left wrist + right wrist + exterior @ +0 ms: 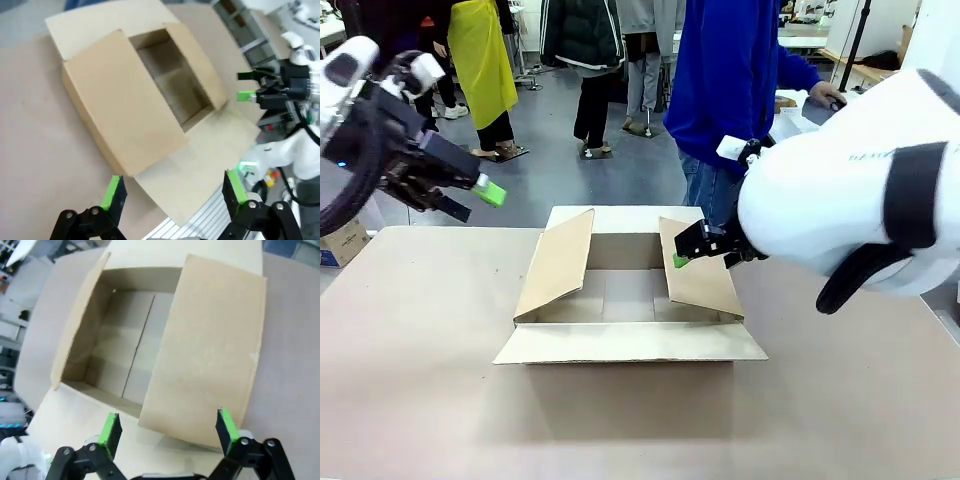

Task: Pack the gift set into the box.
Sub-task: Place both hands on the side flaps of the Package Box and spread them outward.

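Right fingers (225, 426) apart (nothing between), carton (210, 340) flap just ahead

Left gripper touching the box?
Apart. Front view: the left gripper hangs up and left of the box, with a clear gap between them.

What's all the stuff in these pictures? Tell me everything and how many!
box: one, brown cardboard, middle of the table, top flaps open.
table: one, light brown, under the box.
small cardboard box: one, brown, low down past the table's far left corner.
people farther back: several, dark and yellow clothes, on the grey floor.
person: one, blue top, standing at the far side behind the box.
left hand: one, black with green pads, open, raised above the table's left side.
right hand: one, black with green pads, open, over the box's right flap.
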{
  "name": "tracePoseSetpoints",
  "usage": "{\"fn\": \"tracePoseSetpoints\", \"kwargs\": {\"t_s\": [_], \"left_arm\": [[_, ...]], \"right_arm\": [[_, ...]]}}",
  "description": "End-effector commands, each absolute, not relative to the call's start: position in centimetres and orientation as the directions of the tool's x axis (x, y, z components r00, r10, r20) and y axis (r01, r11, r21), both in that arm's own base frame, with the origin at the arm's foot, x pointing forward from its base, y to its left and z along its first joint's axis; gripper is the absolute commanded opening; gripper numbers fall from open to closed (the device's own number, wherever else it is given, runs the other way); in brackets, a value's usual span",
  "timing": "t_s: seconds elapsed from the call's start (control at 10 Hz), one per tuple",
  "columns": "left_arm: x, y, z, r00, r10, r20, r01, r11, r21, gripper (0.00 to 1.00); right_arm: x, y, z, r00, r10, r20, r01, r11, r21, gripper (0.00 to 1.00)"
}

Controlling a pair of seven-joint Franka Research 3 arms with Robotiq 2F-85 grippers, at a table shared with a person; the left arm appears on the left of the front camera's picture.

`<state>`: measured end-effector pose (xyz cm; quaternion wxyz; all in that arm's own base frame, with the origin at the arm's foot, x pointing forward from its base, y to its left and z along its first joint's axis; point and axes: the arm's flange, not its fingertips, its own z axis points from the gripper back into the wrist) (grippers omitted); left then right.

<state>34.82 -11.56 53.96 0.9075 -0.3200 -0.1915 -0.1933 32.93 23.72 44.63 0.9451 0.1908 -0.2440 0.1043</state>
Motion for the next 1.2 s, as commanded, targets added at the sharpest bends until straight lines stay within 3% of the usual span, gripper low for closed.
{"fn": "tracePoseSetpoints", "kwargs": {"t_s": [0.0, 0.1, 0.3, 0.4, 0.5, 0.6, 0.9, 1.1], "left_arm": [[36.7, -12.8, 54.5, 0.912, -0.271, 0.309, 0.398, 0.772, -0.496, 1.00], [34.8, -11.6, 54.0, 0.852, -0.228, 0.471, 0.473, 0.720, -0.507, 1.00], [34.8, -11.6, 54.0, 0.852, -0.228, 0.471, 0.473, 0.720, -0.507, 1.00], [35.7, -12.7, 54.0, 0.871, -0.245, 0.426, 0.452, 0.740, -0.498, 1.00], [35.8, -13.3, 53.9, 0.864, -0.265, 0.428, 0.466, 0.740, -0.484, 1.00], [36.1, -14.8, 54.5, 0.864, -0.206, 0.460, 0.416, 0.806, -0.421, 1.00], [37.3, -20.3, 55.7, 0.843, -0.315, 0.436, 0.448, 0.860, -0.244, 1.00], [39.6, -25.5, 55.8, 0.867, -0.397, 0.301, 0.431, 0.901, -0.051, 1.00]], "right_arm": [[30.7, 22.4, 45.3, 0.852, 0.095, 0.516, -0.297, 0.898, 0.325, 1.00], [32.9, 23.7, 44.6, 0.859, 0.104, 0.501, -0.290, 0.905, 0.310, 1.00], [32.9, 23.7, 44.6, 0.859, 0.104, 0.501, -0.290, 0.905, 0.310, 1.00], [32.7, 23.9, 44.8, 0.854, 0.107, 0.509, -0.293, 0.908, 0.300, 1.00], [32.9, 24.1, 45.6, 0.780, 0.046, 0.623, -0.314, 0.891, 0.327, 1.00], [32.7, 24.6, 45.8, 0.753, 0.034, 0.658, -0.342, 0.873, 0.346, 1.00], [32.7, 24.1, 46.2, 0.807, 0.052, 0.588, -0.289, 0.903, 0.317, 1.00], [32.7, 24.1, 46.2, 0.807, 0.052, 0.588, -0.289, 0.903, 0.317, 1.00]]}}
